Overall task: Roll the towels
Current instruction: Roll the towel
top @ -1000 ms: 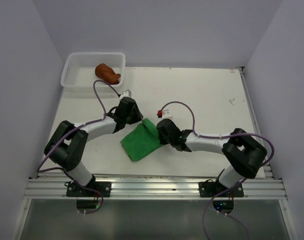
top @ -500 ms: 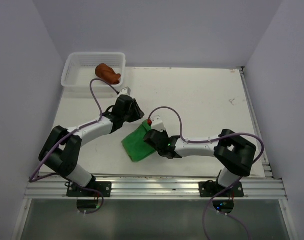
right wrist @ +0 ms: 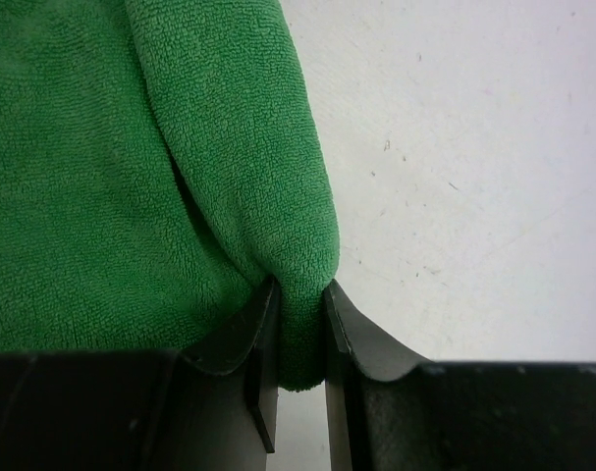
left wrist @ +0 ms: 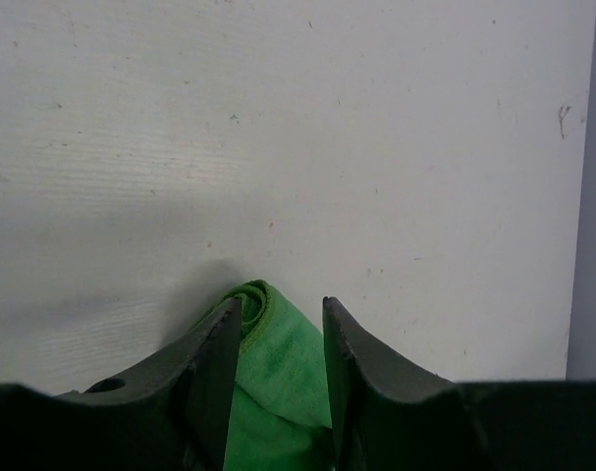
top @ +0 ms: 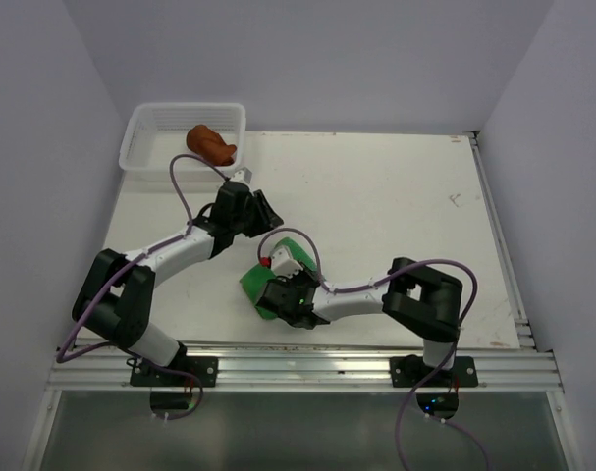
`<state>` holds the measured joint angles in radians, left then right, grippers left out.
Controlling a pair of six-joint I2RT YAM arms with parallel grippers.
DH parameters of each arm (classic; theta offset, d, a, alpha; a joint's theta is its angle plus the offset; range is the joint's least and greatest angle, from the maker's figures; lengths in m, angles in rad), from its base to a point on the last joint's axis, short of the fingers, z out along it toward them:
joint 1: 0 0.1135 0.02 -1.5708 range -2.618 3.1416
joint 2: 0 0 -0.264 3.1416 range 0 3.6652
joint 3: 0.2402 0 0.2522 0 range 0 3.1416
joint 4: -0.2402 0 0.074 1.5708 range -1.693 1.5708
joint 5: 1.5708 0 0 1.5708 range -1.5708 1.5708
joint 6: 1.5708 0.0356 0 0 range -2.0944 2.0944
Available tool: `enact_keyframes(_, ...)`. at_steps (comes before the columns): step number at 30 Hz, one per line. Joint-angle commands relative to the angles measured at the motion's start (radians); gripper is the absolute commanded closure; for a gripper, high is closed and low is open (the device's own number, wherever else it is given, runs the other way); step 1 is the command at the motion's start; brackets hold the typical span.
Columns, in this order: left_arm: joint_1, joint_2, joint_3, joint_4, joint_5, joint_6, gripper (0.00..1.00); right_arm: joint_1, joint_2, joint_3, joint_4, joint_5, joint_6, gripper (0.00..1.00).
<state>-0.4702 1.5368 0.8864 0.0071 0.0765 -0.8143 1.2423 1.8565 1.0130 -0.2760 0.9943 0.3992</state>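
Observation:
The green towel [top: 250,283] lies bunched on the table in front of the arms, much of it under my right gripper [top: 283,297]. In the right wrist view that gripper [right wrist: 298,287] is shut on a thick fold of the green towel [right wrist: 131,177]. My left gripper [top: 263,218] sits just behind the towel. In the left wrist view it [left wrist: 281,302] is open, and the towel's rolled end [left wrist: 268,339] lies on the table below its fingers. The rust-brown towel [top: 211,144] lies crumpled in the basket.
A white mesh basket [top: 140,157] stands at the table's far left corner. The enclosure walls rise close on the left and right. Purple cables loop over both arms. A metal rail [top: 298,368] runs along the near edge.
My right gripper has turned almost in place, still shut on the green towel's edge. The towel now looks smaller and bunched. My left gripper has drawn back slightly.

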Motion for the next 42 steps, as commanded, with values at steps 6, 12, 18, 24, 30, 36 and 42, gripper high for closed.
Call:
enact_keyframes(6,0.021,-0.012,0.013,0.091,0.16,-0.051,0.57,0.069,0.098,0.055,-0.088,0.164,-0.042,1.0)
enact_keyframes(12,0.021,-0.01,0.019,0.103,0.195,-0.045,0.57,0.098,0.171,0.096,-0.117,0.187,-0.069,1.0)
enact_keyframes(18,0.019,-0.006,0.014,0.123,0.249,-0.049,0.57,0.111,0.213,0.118,-0.132,0.175,-0.079,1.0)
enact_keyframes(24,0.016,-0.009,-0.036,0.198,0.353,-0.098,0.57,0.114,0.239,0.133,-0.141,0.147,-0.071,1.0)
enact_keyframes(30,0.01,0.032,-0.066,0.274,0.45,-0.111,0.59,0.115,0.254,0.148,-0.154,0.142,-0.072,1.0)
enact_keyframes(36,-0.013,0.089,-0.112,0.303,0.493,-0.105,0.61,0.114,0.263,0.153,-0.154,0.136,-0.069,1.0)
enact_keyframes(42,-0.022,0.167,-0.124,0.283,0.476,-0.06,0.61,0.114,0.257,0.151,-0.144,0.132,-0.071,1.0)
